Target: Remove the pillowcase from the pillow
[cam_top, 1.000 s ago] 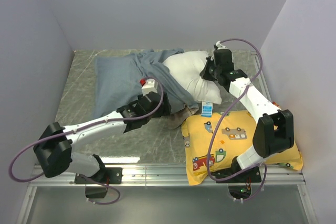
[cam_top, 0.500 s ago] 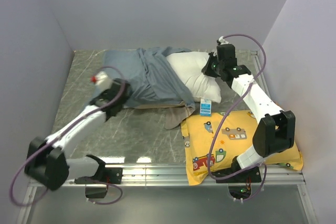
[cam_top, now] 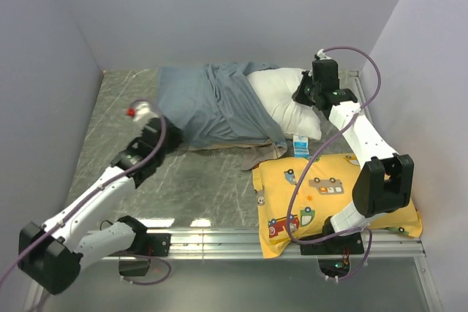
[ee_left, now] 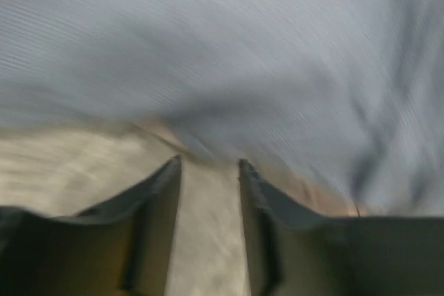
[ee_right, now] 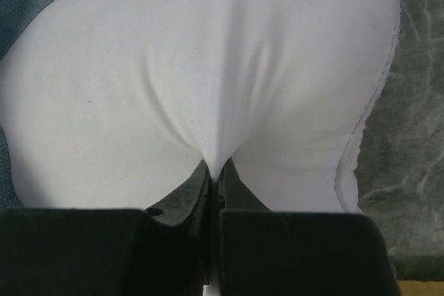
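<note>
The soft plain blue-grey cloth pillowcase [cam_top: 208, 107] lies at about 11 o'clock on the grey stone-look table [cam_top: 110, 100]. It covers the 9 o'clock half of the big plump white pillow [cam_top: 281, 96]. The pillow's bare half sticks out toward 3 o'clock.

The right gripper [ee_right: 214, 171] is squeezed tight on a pinch of the white pillow. The left gripper [ee_left: 208, 164] has its fingers [ee_left: 163, 185] apart. Only bare table shows between them, and the cloth is just in front.

What could go wrong? I think the left gripper could close on air, or grab pillow and cover together, and then both would slide as one. The right pinch is small, so a hard tug could pull it loose. The dragged cloth could also bump the yellow car-print pillow [cam_top: 329, 195] at 4 o'clock.

The left wrist view is blurry, so I cannot tell if the fingertips touch the cloth. The covered end of the pillow is hidden. The small tag [cam_top: 300, 145] is too tiny to read.
</note>
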### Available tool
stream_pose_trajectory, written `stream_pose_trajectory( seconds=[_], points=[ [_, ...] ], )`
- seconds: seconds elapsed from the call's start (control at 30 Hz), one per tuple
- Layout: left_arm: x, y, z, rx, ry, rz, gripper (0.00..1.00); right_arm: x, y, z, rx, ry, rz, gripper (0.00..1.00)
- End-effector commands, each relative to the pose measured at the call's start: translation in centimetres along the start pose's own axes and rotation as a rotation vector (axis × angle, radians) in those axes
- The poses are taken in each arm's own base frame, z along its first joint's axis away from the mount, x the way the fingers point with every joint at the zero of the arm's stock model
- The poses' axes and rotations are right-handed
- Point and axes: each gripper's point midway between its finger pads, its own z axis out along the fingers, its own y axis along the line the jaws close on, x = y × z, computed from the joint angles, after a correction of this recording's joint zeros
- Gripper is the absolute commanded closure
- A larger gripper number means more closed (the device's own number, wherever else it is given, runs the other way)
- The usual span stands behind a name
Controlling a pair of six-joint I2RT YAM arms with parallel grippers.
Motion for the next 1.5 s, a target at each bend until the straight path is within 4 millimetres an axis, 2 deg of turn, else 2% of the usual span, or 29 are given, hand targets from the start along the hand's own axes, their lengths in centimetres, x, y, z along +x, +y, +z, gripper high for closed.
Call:
stream_pose_trajectory(
  seconds=[0.0,0.03,0.1,0.13,0.23,0.27,0.3,0.37,0.47,0.57,0.67,0.7,0.73,0.77,0.8,0.87,0.9,0.97,1.0,1.03,1.07,1.1,1.13,1.17,1.2,1.3,1.37,1.4,1.47],
  points=[
    [2.5,-7.2,-2.0,0.197,0.034,0.07,0.54,-1.0,1.7,-0.4,-0.046,-0.05,-0.017,1.0],
    [3.7,-8.7,-2.9,0.238,0.045,0.087,0.46,-0.9,1.8,-0.4,-0.048,-0.049,-0.02,1.0],
    [5.4,-10.7,-3.3,0.287,0.074,0.1,0.39,-0.8,2.1,-0.5,-0.053,-0.047,-0.022,1.0],
    [5.6,-12.0,-3.4,0.326,0.071,0.088,0.37,-0.7,2.1,-0.5,-0.052,-0.045,-0.023,1.0],
    [8.1,-14.5,-3.1,0.37,0.12,0.124,0.34,-0.5,2.5,-0.5,-0.056,-0.044,-0.03,1.0],
    [8.0,-15.9,-3.2,0.406,0.114,0.12,0.33,-0.4,2.5,-0.4,-0.056,-0.039,-0.032,1.0],
    [9.2,-16.3,-2.6,0.404,0.127,0.139,0.32,-0.4,2.6,-0.5,-0.056,-0.04,-0.033,1.0],
    [9.8,-17.7,-2.2,0.439,0.13,0.134,0.32,-0.3,2.8,-0.6,-0.059,-0.037,-0.036,1.0],
    [11.2,-18.6,-0.9,0.442,0.151,0.141,0.32,-0.4,2.9,-0.7,-0.058,-0.041,-0.041,1.0],
    [12.2,-19.1,0.6,0.404,0.155,0.154,0.38,-0.4,3.1,-0.9,-0.061,-0.041,-0.044,1.0],
    [11.7,-18.9,1.7,0.342,0.116,0.149,0.55,-0.4,3.0,-1.0,-0.056,-0.042,-0.048,1.0],
    [11.5,-18.8,1.9,0.332,0.109,0.148,0.7,-0.6,3.0,-1.2,-0.054,-0.048,-0.049,1.0],
    [11.0,-18.6,2.3,0.316,0.09,0.141,0.77,-0.7,3.0,-1.4,-0.052,-0.053,-0.053,1.0],
    [10.8,-18.0,2.3,0.288,0.09,0.151,0.84,-0.7,2.9,-1.4,-0.049,-0.053,-0.056,1.0],
    [10.1,-17.5,2.6,0.259,0.073,0.148,1.0,-1.0,2.9,-1.7,-0.05,-0.061,-0.057,1.0],
    [9.0,-15.1,3.0,0.157,0.04,0.149,1.0,-1.4,3.1,-2.1,-0.055,-0.07,-0.066,1.0],
    [7.2,-14.0,3.1,0.115,0.013,0.119,1.0,-1.9,2.6,-2.2,-0.029,-0.087,-0.066,1.0],
    [4.9,-9.7,3.1,-0.006,-0.013,0.076,1.0,-2.2,2.4,-2.4,-0.025,-0.089,-0.064,1.0],
    [2.4,-6.7,4.1,-0.085,-0.044,0.028,1.0,-2.9,2.1,-2.5,-0.025,-0.095,-0.052,1.0],
    [1.1,-4.6,4.4,-0.123,-0.055,-0.014,1.0,-3.1,2.0,-2.6,-0.028,-0.099,-0.046,1.0],
    [0.0,-1.9,3.7,-0.148,-0.058,-0.051,1.0,-3.4,1.7,-2.6,-0.022,-0.105,-0.039,1.0],
    [-3.1,1.7,4.1,-0.229,-0.116,-0.126,1.0,-4.0,1.1,-2.7,-0.013,-0.116,-0.023,1.0],
    [-4.4,3.7,3.7,-0.262,-0.138,-0.162,1.0,-4.2,1.2,-2.8,-0.031,-0.113,-0.018,1.0],
    [-5.9,5.5,2.3,-0.277,-0.172,-0.198,1.0,-4.3,1.0,-2.7,-0.029,-0.112,-0.011,1.0],
    [-8.1,8.1,1.7,-0.339,-0.234,-0.243,0.99,-4.7,0.8,-2.8,-0.031,-0.119,-0.003,1.0],
    [-11.3,11.5,-0.6,-0.4,-0.324,-0.301,1.0,-5.1,0.1,-2.4,-0.036,-0.108,0.024,1.0],
    [-12.1,11.1,-1.3,-0.373,-0.338,-0.273,0.99,-4.8,0.5,-2.0,-0.062,-0.092,0.023,1.0],
    [-12.1,10.1,-1.2,-0.328,-0.321,-0.264,1.0,-4.6,0.8,-1.9,-0.079,-0.081,0.021,1.0],
    [-11.8,9.3,-1.4,-0.298,-0.316,-0.233,0.99,-3.7,2.4,-1.8,-0.129,-0.064,-0.006,1.0]
  ],
)
